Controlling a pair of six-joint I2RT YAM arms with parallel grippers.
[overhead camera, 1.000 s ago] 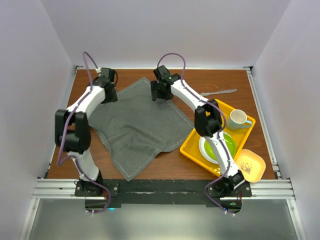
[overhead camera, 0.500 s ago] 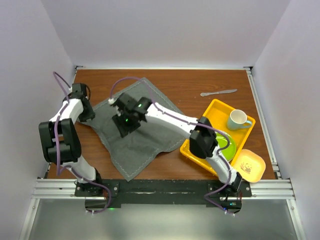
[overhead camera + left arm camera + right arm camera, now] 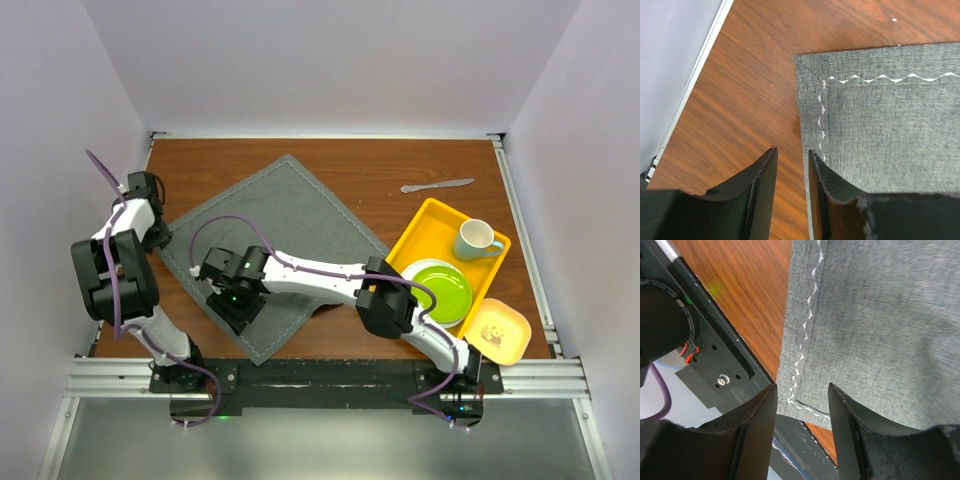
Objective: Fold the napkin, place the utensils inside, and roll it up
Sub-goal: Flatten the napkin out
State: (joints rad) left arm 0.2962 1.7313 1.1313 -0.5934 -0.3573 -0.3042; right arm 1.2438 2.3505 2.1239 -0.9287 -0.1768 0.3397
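The napkin [image 3: 290, 225] is spread flat as a diamond. Its left corner is found just beside the left gripper [image 3: 790, 156] and its near corner under the right gripper [image 3: 802, 390]. Both jaws are parted, and nothing is clamped.

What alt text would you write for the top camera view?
A dark grey napkin lies spread on a wooden table, the left hand at its left corner and the right hand over its near-left edge. A utensil lies apart, beyond a yellow tray.
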